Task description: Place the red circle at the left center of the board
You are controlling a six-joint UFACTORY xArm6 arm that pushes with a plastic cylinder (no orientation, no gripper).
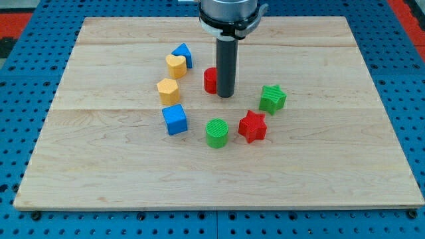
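The red circle (210,80) sits near the worktop (345,166) centre, touching my tip (226,95) on the view's left side, so a leftward push suits; there are no jaws, only the rod holding nothing.

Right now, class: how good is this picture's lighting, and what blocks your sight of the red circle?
Camera view: light is even and soft, with no glare on the board and only faint shadows under the blocks. Focus is sharp throughout. The rod hides the right part of the red circle; my tip sits against its right.
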